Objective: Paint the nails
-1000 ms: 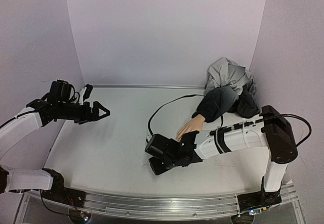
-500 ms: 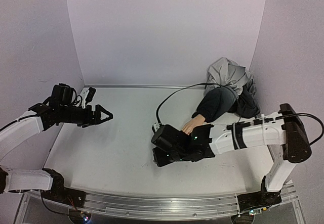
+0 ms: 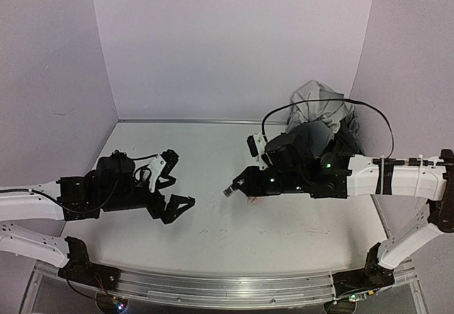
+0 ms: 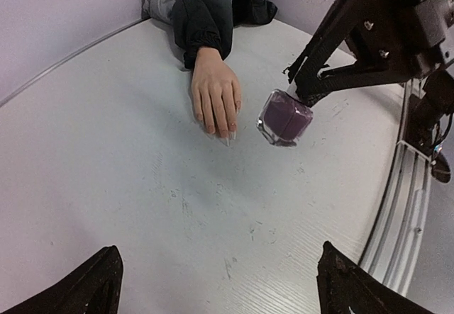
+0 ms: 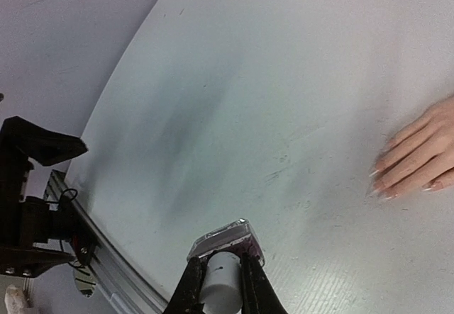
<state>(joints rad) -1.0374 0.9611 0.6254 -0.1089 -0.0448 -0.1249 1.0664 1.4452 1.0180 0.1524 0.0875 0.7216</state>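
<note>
1. The right gripper (image 4: 301,89) was clamped on the white cap (image 5: 217,293) of a small square purple glass bottle (image 4: 284,118), holding it tilted.
2. The left gripper (image 3: 172,183) stood wide open, holding nothing.
3. The pale nails (image 4: 232,127) tipped a peach mannequin hand (image 4: 216,91) lying flat on the white table (image 4: 106,172), near the bottle.

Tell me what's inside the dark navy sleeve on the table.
A peach mannequin hand sticks out of the dark navy sleeve, lying palm down on the white table. Its wrist and anything further up are covered by the fabric.
</note>
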